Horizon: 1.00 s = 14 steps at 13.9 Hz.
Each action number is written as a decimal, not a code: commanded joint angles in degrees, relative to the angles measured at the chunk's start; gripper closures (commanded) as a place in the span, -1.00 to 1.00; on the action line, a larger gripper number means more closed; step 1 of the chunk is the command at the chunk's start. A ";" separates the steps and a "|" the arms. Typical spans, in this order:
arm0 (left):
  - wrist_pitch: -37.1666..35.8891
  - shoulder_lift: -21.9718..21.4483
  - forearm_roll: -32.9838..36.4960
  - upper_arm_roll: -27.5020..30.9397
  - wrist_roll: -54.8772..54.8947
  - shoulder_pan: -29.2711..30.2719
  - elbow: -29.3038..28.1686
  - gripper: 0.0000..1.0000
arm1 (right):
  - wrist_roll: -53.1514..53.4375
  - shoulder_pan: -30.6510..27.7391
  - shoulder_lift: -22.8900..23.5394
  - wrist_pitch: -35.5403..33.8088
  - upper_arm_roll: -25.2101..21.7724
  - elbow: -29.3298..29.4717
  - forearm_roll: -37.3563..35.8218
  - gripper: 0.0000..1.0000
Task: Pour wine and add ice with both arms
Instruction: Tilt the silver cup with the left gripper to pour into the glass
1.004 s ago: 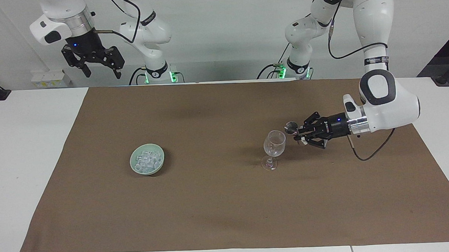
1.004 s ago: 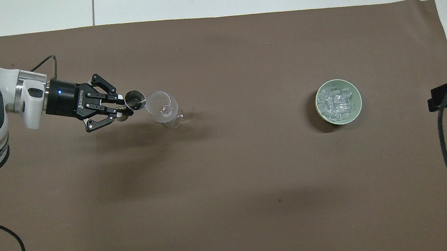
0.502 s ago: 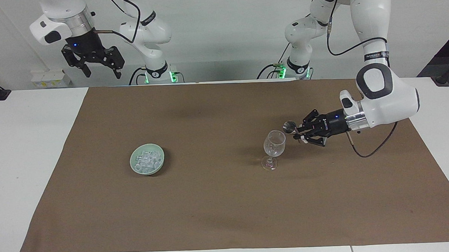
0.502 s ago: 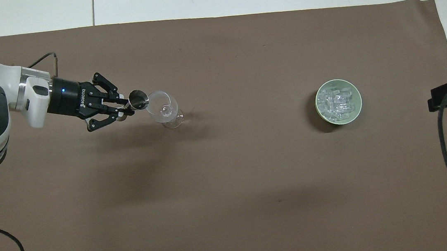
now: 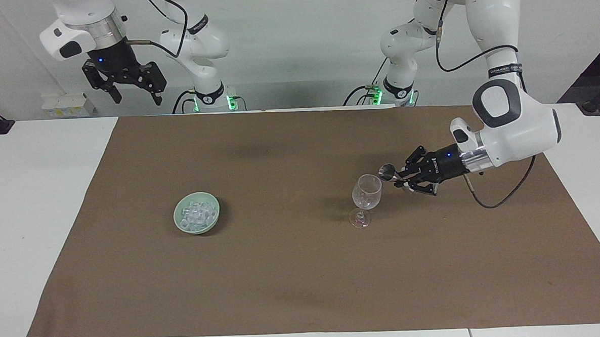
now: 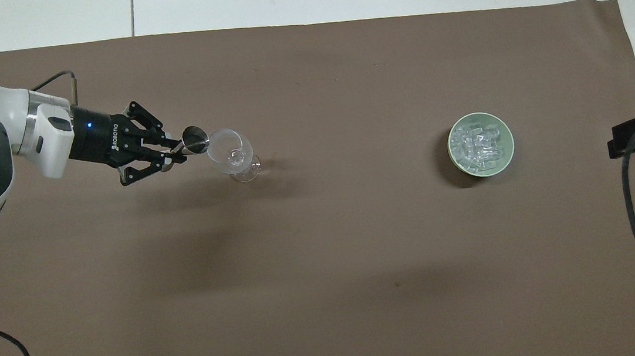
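Facing view first: your left gripper (image 5: 399,179) is pinched tight on a small metal jigger (image 5: 386,172), tipped on its side with its mouth at the rim of the glass (image 5: 366,192), just beside it toward the left arm's end. The glass stands upright on the brown mat (image 5: 304,269); you cannot tell whether any wine has gone in. Your right gripper (image 5: 134,92) waits high up at its own end of the table, fingers spread, holding nothing. The ice (image 5: 196,214) lies heaped in the green bowl (image 5: 181,225), well apart from the glass, toward the right arm's end.

Overhead view next: the left gripper (image 6: 173,156) points along the table's length, so the jigger (image 6: 195,140) and glass (image 6: 230,155) sit in one line with the fingers. The bowl (image 6: 457,163) with its ice (image 6: 479,143) is nearer the right arm (clearly that arm's job), whose gripper barely shows. My judgement: you are at the pour, and the ice step is not yet begun.
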 commanded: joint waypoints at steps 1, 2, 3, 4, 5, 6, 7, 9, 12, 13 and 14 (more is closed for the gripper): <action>1.45 -1.19 2.45 0.84 -2.04 -1.73 0.16 1.00 | -1.62 -1.12 -0.67 -0.26 0.20 -0.31 1.38 -1.00; 1.45 -1.19 2.63 0.84 -2.13 -1.73 0.59 1.00 | -1.62 -1.12 -0.67 -0.26 0.20 -0.31 1.30 -1.00; 1.45 -1.19 3.33 0.84 -2.39 -1.82 0.69 1.00 | -1.62 -1.12 -0.67 -0.26 0.20 -0.31 1.30 -1.00; 1.53 -1.19 3.77 0.84 -2.91 -1.82 0.60 1.00 | -1.62 -1.21 -0.67 -0.17 0.20 -0.31 1.38 -1.00; 1.62 -1.19 4.04 0.84 -3.35 -1.91 0.60 1.00 | -1.62 -1.12 -0.67 -0.26 0.20 -0.31 1.38 -1.00; 1.88 -1.19 4.39 0.84 -3.88 -1.99 0.60 1.00 | -1.62 -1.12 -0.67 -0.26 0.20 -0.31 1.38 -1.00; 2.06 -1.28 4.48 0.84 -4.50 -2.26 0.60 1.00 | -1.62 -1.12 -0.67 -0.26 0.20 -0.31 1.38 -1.00; 2.41 -1.54 4.57 0.84 -4.85 -2.43 0.51 1.00 | -1.62 -1.12 -0.67 -0.26 0.20 -0.31 1.30 -1.00; 3.38 -1.54 7.01 0.84 -8.09 -3.83 0.51 1.00 | -1.62 -1.12 -0.67 -0.17 0.20 -0.31 1.30 -1.00; 3.47 -1.72 7.20 0.84 -8.54 -4.28 0.60 1.00 | -1.62 -1.12 -0.67 -0.26 0.20 -0.31 1.30 -1.00; 3.55 -1.98 7.64 0.84 -8.98 -4.37 0.60 1.00 | -1.62 -1.12 -0.67 -0.26 0.20 -0.31 1.30 -1.00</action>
